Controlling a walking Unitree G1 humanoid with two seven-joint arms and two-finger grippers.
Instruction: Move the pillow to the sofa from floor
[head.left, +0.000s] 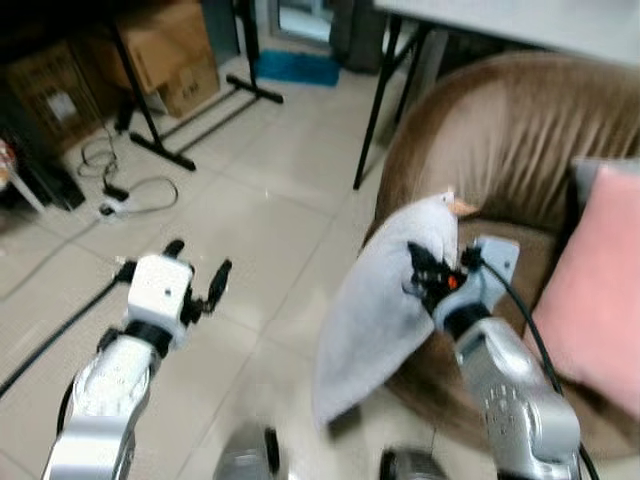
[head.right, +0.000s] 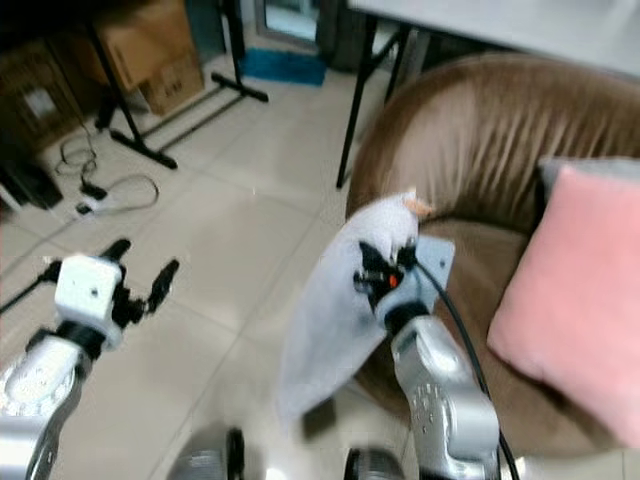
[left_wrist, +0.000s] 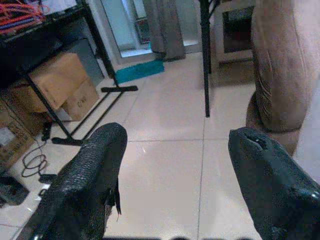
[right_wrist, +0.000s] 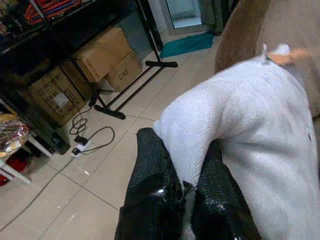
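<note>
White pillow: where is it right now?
The white pillow hangs off the floor, pinched in the right gripper, on the robot's right in the eye views, just in front of the brown sofa and left of the pink cushion.

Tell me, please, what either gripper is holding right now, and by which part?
The right gripper pinches the white pillow by a fold at its upper edge, near the corner. The left gripper is open and holds nothing.

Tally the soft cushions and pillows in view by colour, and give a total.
White: 1, the pillow, pinched in the right gripper and hanging off the floor beside the sofa.
Pink: 1, the cushion, leaning on the sofa seat.
Total: 2.
</note>
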